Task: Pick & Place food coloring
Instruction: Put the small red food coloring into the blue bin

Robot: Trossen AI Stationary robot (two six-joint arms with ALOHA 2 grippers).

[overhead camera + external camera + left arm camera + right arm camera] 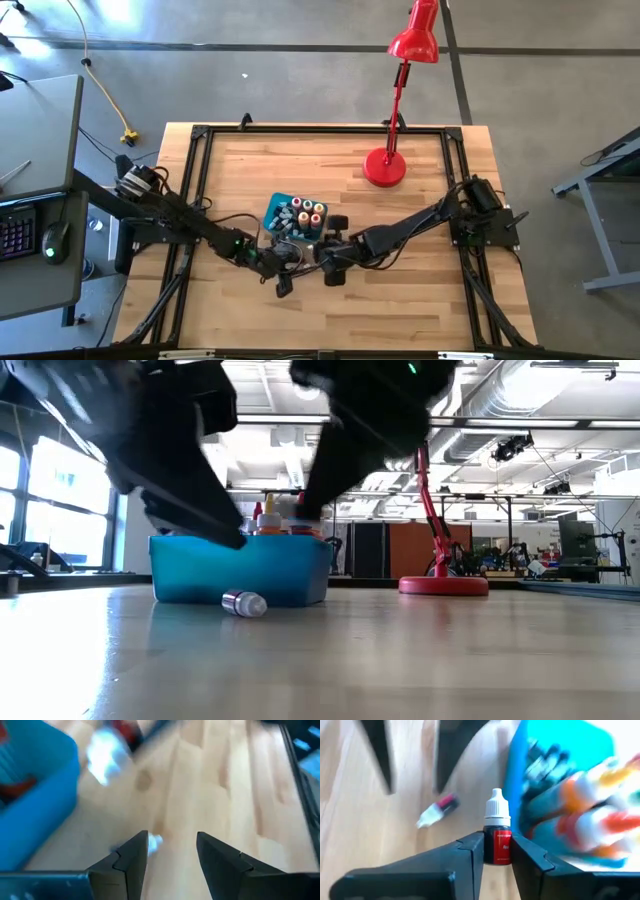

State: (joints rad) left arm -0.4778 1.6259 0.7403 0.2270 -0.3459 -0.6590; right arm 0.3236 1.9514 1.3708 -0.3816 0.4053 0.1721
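Fingers of your right gripper (496,851) clamp a red bottle (497,846) by its body, white cap pointing up and away from the jaws, its long axis upright between the pads. Just beside the gripper, toward the caps' side, stands the tub (512,795), its near wall almost touching the bottle; the coming move, as I judge it, turns on that short lift over the rim. Inside the tub you see more bottles (590,820), orange and red ones upright, caps showing, and small dark ones lying jumbled.

On the other side of the gripper a second bottle (437,811) lies flat on the table (350,820), its long axis slanting across the boards, pale cap pointing away from the tub.

Your left gripper (172,855) hovers with jaws apart and nothing between them, close to that lying bottle (155,841), whose pale end shows by one finger; it is the nearer arm for that one.

The bottles look like smooth hard plastic with pointed caps, the tub glossy blue plastic with straight walls, the table pale wood planks.
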